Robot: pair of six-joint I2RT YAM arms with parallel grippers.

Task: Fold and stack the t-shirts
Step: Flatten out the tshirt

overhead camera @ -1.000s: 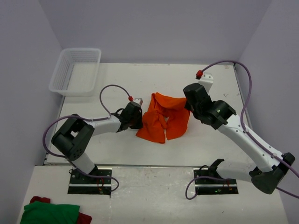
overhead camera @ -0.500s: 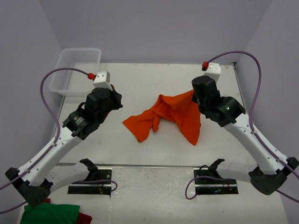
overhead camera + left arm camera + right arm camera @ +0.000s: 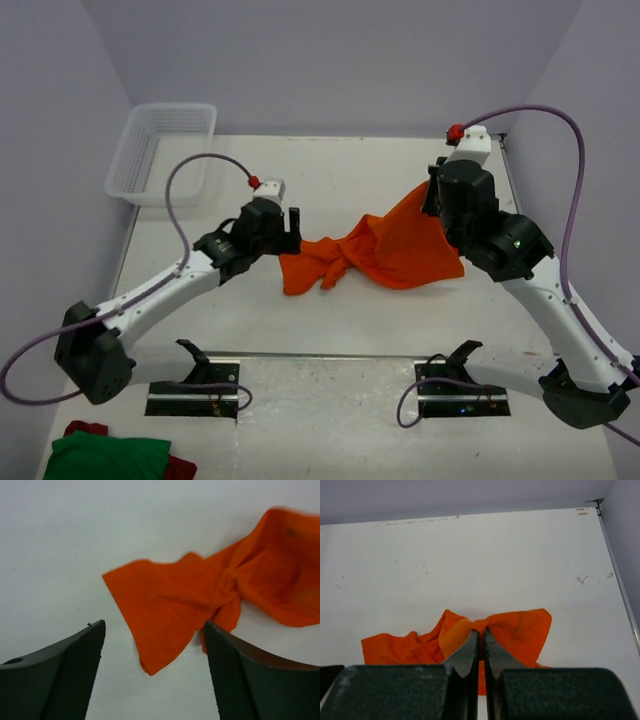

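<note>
One bright orange t-shirt [image 3: 375,255] lies twisted and bunched across the middle of the white table. Its right part is lifted off the surface. My right gripper [image 3: 433,197] is shut on a pinch of fabric at that raised edge; in the right wrist view the jaws [image 3: 481,632] meet on the t-shirt [image 3: 522,630], which drapes to both sides. My left gripper [image 3: 291,228] stands open just left of the shirt's low end. In the left wrist view its fingers [image 3: 75,660] flank the t-shirt's near corner [image 3: 165,610] without touching it, and the gripper [image 3: 155,626] holds nothing.
A white mesh basket [image 3: 160,150] stands at the back left corner. A green cloth [image 3: 105,455] with some red cloth under it lies on the near ledge at the bottom left. Purple cables loop above both arms. Walls close the table on the left, back and right.
The left gripper let go, rose away to the left, then came back down toward the shirt's left end with its jaws open. The right gripper pulled its held edge up and to the right, stretching the shirt.
</note>
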